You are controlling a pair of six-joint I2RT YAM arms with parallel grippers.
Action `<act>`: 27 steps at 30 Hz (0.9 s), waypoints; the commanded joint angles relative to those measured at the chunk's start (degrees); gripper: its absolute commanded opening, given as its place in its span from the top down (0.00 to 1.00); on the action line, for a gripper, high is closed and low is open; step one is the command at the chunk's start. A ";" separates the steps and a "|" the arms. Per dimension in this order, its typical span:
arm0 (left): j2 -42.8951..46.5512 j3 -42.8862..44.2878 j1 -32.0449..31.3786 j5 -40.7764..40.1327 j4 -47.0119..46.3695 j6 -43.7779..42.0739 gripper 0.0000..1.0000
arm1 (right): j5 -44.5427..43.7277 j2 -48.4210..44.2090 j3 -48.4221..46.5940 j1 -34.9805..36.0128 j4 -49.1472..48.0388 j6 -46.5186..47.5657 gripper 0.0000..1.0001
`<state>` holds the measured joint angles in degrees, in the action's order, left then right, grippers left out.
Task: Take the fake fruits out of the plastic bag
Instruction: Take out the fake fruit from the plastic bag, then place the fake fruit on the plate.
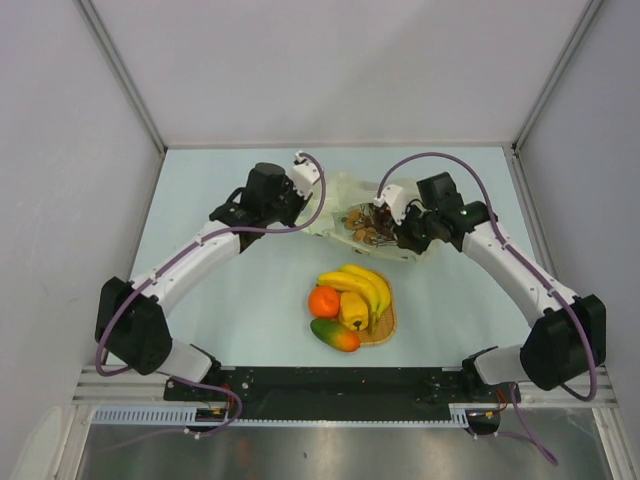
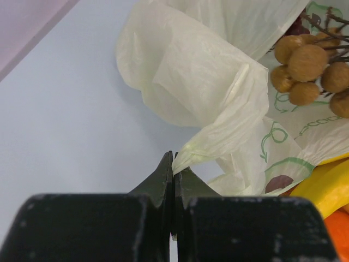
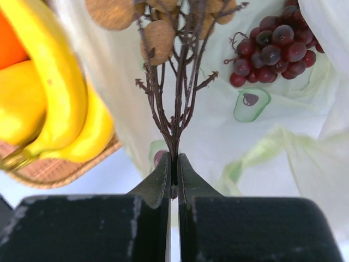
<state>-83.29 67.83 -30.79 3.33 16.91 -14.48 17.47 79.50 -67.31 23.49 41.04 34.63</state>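
Note:
The pale yellow-green plastic bag (image 1: 345, 205) lies at the table's middle back. My left gripper (image 2: 174, 159) is shut on a fold of the plastic bag (image 2: 202, 82) at its left edge. My right gripper (image 3: 174, 159) is shut on the dark stem of the brown nut-like cluster (image 3: 158, 33), held above the bag; the cluster also shows in the top view (image 1: 362, 226) and the left wrist view (image 2: 313, 68). Dark purple grapes (image 3: 275, 46) lie inside the bag. The banana bunch (image 1: 362, 285), orange (image 1: 323, 301), yellow pepper-like fruit (image 1: 354, 310) and mango (image 1: 335, 335) lie in the woven basket (image 1: 385, 325).
The woven basket with the fruits sits in front of the bag, between the two arms. Grey walls enclose the table on the left, back and right. The arm bases (image 1: 330, 385) stand along the near edge.

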 commanded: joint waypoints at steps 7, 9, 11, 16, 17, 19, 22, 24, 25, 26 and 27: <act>1.28 1.87 0.02 -0.96 -2.58 -2.84 1.00 | 1.16 -19.28 1.65 2.00 8.96 0.88 1.00; 1.72 1.69 0.02 -0.87 -2.32 -2.13 1.00 | 1.42 -24.62 2.88 2.79 10.81 0.09 1.00; 2.86 1.43 0.02 -0.09 -2.14 -2.31 1.00 | 0.99 -28.51 5.07 5.07 12.13 -1.66 1.00; 7.07 -1.03 0.02 0.00 -1.97 -3.18 1.00 | -0.96 -38.80 8.51 10.61 10.83 -8.08 1.00; 8.04 -1.56 0.02 0.53 -2.05 -3.53 1.00 | -2.00 -39.33 8.60 11.14 10.21 -9.92 1.00; 9.36 -3.40 0.02 0.88 -2.66 -4.76 1.00 | -1.57 -38.99 8.60 11.14 10.55 -9.59 1.00; 11.74 -5.16 0.02 1.06 -3.37 -5.64 1.00 | -1.04 -37.33 9.04 12.37 10.03 -9.32 1.00; 12.79 -5.34 0.02 0.89 -2.93 -6.08 1.00 | -0.86 -36.36 10.00 14.29 9.07 -9.76 1.00; 13.15 -5.34 0.02 0.89 -2.67 -6.17 1.00 | -0.95 -35.05 10.35 15.00 8.10 -9.67 1.00; 13.41 -5.26 0.02 0.80 -2.23 -6.09 1.00 | -1.04 -34.51 10.79 15.62 7.57 -9.24 1.00; 13.76 -5.34 0.02 0.88 -2.23 -6.00 1.00 | -1.47 -34.16 11.32 17.54 6.78 -8.62 1.00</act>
<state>-71.96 62.87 -30.79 3.38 15.53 -18.85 16.82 43.42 -57.56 37.45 51.40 26.46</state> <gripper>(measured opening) 0.009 0.029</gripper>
